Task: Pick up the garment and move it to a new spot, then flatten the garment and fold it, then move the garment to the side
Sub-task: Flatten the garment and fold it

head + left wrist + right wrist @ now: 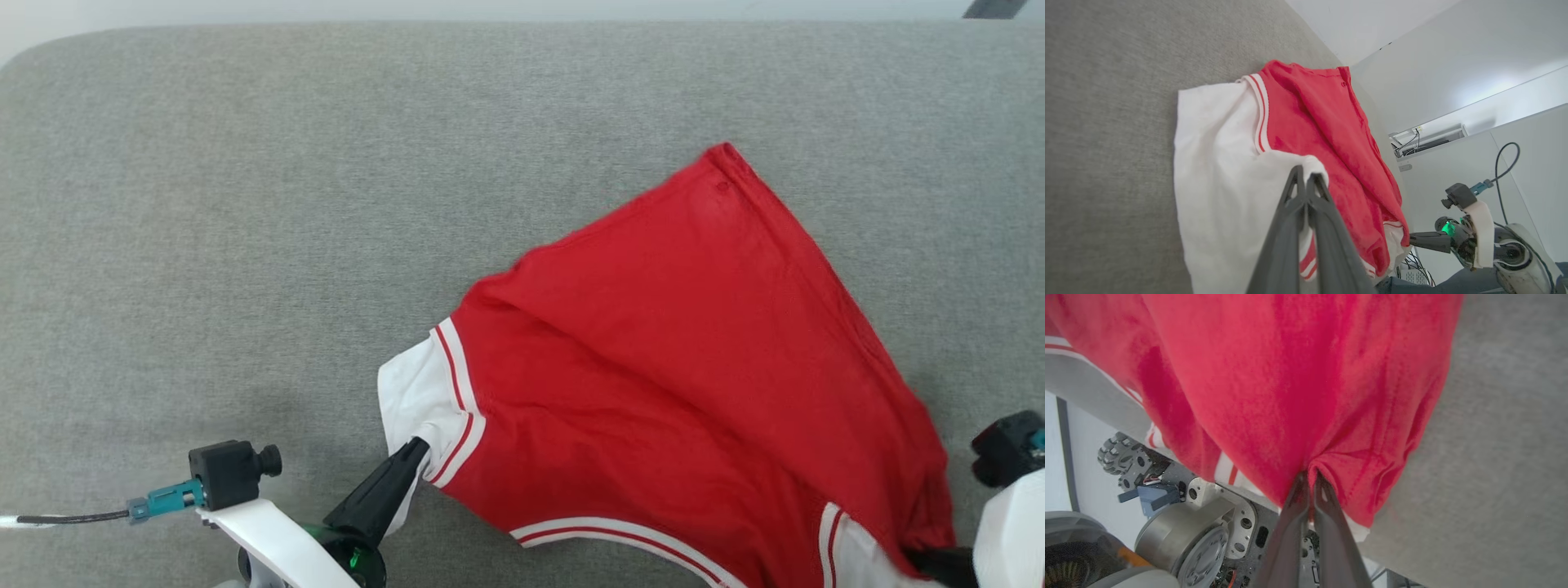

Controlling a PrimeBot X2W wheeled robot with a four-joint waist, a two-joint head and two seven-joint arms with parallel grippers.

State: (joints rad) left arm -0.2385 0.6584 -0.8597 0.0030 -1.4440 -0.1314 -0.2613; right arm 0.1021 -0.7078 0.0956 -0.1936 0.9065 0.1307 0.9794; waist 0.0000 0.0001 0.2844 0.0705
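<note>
Holds the garment [669,359] at the near edge of the grey surface [245,204]: left gripper [1304,175] clamped on the white sleeve [412,392], right gripper [1308,477] pinched shut on red fabric (pinch clear at wrist, cropped in head view)

Grey surface [245,204] bare over the whole left half and the far strip, room to pass there; red shirt [694,367] covers near right, pinched between left gripper [415,452] and right gripper [918,559], blocking that gap
</note>
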